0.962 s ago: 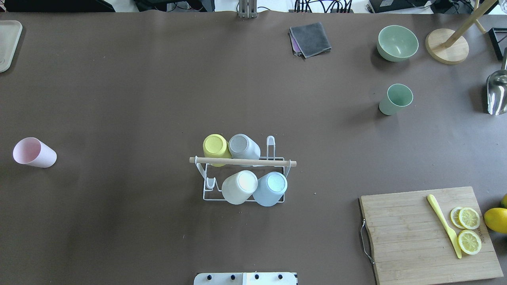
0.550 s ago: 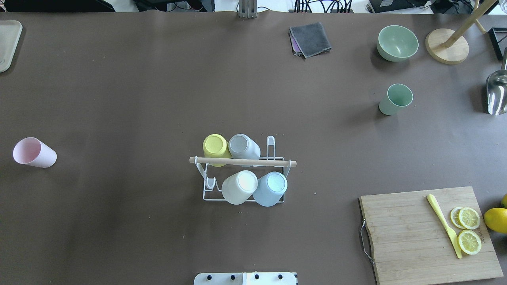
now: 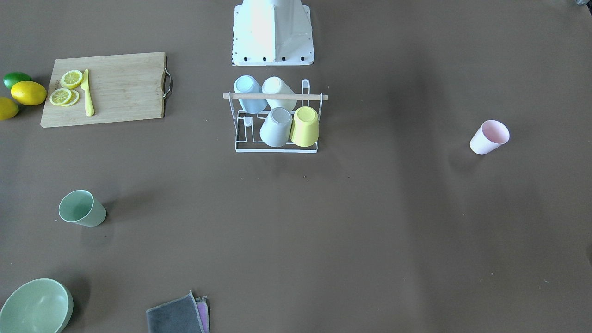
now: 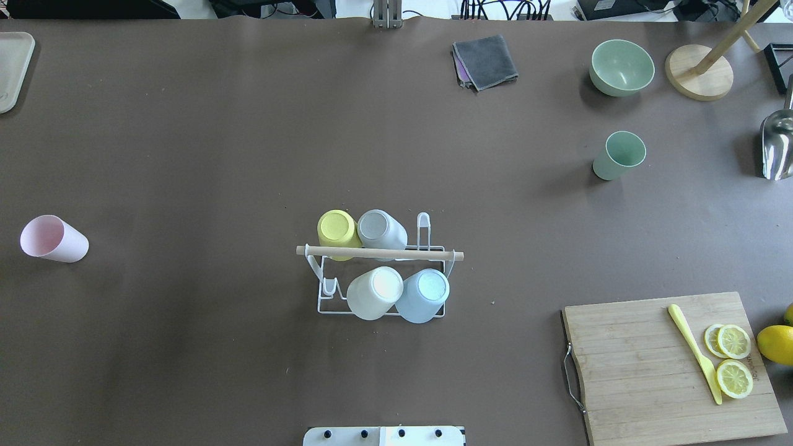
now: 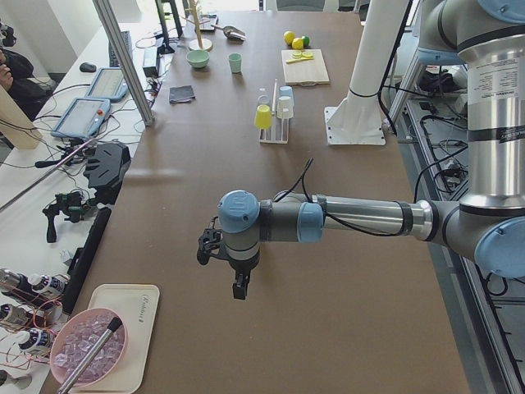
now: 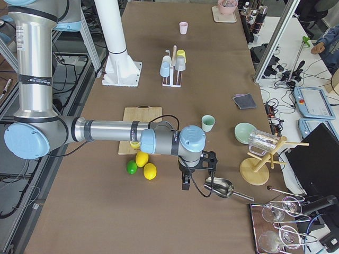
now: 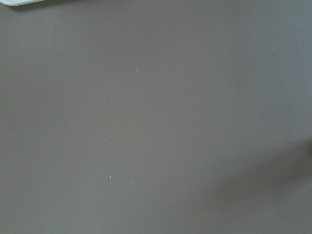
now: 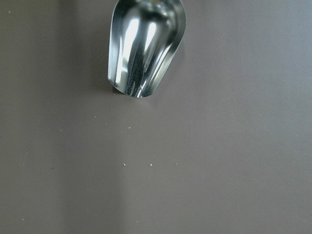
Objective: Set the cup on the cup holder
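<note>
The left hand (image 5: 239,289) hangs fingers-down over bare brown worktop (image 4: 186,155) at the robot's left end. It shows only in the left side view, so I cannot tell whether it is open or closed. The right hand (image 6: 185,183) hangs fingers-down at the opposite end, just beside a shiny metal scoop (image 8: 145,46); its state cannot be told either.

The cup holder (image 4: 379,253) stands at mid-worktop in front of the robot's base, its wooden rod handle (image 3: 275,96) running along the worktop's length. Four cups sit on its prongs mouth-down and tilted: a yellow cup (image 4: 336,227) and a grey cup (image 4: 379,229) in the far row, a cream cup (image 4: 375,292) and a light blue cup (image 4: 424,295) in the near row. One prong at each row's end stands bare.

Two cups stand apart from the holder, both upright with the long axis vertical and the mouth up: a pink cup (image 4: 52,240) well off to the robot's left, and a green cup (image 4: 618,155) to the far right, near a green bowl (image 4: 621,67).
</note>
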Controlling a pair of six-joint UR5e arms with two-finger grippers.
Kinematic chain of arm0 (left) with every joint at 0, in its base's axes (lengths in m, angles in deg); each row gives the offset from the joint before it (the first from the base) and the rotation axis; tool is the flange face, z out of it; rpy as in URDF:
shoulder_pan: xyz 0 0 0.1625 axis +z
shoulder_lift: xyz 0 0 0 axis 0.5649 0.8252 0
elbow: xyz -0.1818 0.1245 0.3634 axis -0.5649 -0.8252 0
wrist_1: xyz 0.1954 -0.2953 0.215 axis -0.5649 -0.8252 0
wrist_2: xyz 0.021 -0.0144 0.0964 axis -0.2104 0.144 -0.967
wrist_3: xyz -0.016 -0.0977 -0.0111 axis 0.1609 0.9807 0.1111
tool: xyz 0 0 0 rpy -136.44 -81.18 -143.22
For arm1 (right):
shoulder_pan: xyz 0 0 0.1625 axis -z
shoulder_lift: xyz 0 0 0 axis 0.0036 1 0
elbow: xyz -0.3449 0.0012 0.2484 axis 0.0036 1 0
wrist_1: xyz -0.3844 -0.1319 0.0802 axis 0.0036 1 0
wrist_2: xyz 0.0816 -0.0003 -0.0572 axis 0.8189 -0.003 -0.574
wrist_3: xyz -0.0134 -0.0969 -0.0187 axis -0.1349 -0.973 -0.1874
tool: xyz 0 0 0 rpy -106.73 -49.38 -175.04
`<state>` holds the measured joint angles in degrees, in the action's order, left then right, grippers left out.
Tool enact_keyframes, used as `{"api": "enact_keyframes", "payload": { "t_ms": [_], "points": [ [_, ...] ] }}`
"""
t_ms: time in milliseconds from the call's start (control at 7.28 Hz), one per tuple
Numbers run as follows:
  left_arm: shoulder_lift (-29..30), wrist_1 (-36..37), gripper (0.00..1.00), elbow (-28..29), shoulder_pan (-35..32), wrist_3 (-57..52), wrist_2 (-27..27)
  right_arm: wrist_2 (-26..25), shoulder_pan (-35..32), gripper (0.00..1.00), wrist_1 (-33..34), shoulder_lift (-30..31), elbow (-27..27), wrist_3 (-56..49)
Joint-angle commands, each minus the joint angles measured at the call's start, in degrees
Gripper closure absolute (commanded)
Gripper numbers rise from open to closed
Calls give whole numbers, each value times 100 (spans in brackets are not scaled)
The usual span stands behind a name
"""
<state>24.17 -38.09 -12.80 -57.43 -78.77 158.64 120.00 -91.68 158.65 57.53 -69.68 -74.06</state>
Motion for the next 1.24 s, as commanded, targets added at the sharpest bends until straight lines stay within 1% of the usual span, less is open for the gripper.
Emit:
{"api": "enact_keyframes", "payload": {
  "t_ms": [0, 275, 550, 825, 962, 1100],
  "points": [
    [21, 5, 2, -1, 24, 4, 8, -26, 7, 0, 5, -39, 66, 31],
    [12, 6, 2, -1, 24, 4, 8, -17, 59, 0, -4, -57, 49, 13],
    [21, 6, 2, -1, 33, -4, 8, 132, 59, 0, -4, -57, 5, 13],
    [21, 6, 2, -1, 33, 4, 8, 115, 59, 0, -12, -75, 22, 48],
    [21, 6, 2, -1, 33, 4, 8, 63, 164, 0, -13, -144, 74, 66],
    [21, 6, 2, -1, 33, 4, 8, 53, 522, 0, -13, -267, 31, 153]
  ]
}}
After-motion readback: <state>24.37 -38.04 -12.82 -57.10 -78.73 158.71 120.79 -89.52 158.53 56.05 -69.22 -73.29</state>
